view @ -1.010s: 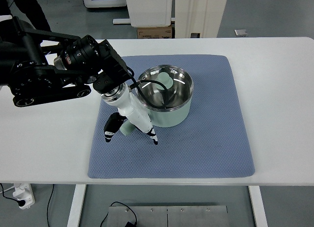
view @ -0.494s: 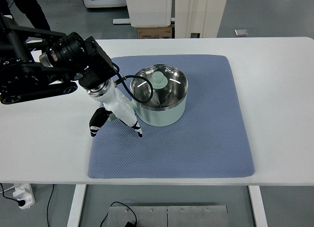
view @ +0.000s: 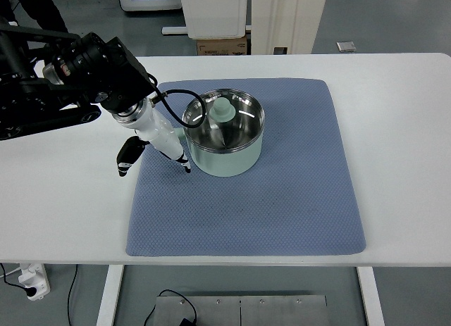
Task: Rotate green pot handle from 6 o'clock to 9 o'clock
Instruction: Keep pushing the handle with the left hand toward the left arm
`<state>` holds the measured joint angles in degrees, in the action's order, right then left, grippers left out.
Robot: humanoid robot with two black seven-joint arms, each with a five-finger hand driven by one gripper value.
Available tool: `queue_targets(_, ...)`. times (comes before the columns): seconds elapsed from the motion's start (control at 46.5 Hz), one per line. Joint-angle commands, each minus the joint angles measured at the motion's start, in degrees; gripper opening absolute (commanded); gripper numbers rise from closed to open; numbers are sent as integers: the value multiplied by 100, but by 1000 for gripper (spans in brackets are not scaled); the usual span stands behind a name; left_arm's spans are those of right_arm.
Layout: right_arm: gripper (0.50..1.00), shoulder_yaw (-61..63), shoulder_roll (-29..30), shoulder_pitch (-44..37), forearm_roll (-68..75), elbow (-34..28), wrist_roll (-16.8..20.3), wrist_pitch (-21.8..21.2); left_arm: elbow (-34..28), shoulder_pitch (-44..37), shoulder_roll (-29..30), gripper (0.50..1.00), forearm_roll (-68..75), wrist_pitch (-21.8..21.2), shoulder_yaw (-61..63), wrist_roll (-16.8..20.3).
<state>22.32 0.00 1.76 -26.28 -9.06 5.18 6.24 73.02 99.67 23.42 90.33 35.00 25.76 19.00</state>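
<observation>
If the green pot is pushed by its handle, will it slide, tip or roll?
The green pot is broad and low with a flat base, so tipping or rolling seems unlikely. On the textured blue mat it probably drags rather than glides. Its steel interior suggests moderate weight.

A lab: white bench (view: 394, 129), grey floor, power strip (view: 32, 280) below.
</observation>
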Motion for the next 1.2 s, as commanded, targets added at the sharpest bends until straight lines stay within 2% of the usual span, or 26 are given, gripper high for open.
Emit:
queue_targets(0.0, 1000, 0, 0, 0, 0, 1, 0, 0, -51, -9, -4, 1000, -15, 0, -1, -81)
queue_targets(0.344, 1000, 0, 0, 0, 0, 1, 0, 0, -183, -53, -4, 1000, -59, 0, -1, -283)
queue_targets(0.494, 1000, 0, 0, 0, 0, 1, 0, 0, -139, -44, -4, 1000, -112, 0, -1, -248)
queue_targets(0.752, 1000, 0, 0, 0, 0, 1, 0, 0, 485, 61, 66, 1000, -296, 0, -53, -81)
queue_targets(0.924, 1000, 0, 0, 0, 0, 1, 0, 0, 942, 105, 75, 1000, -937, 0, -106, -37)
queue_targets(1.182, 1000, 0, 0, 0, 0, 1, 0, 0, 925, -9, 93, 1000, -2826, 0, -633, -81)
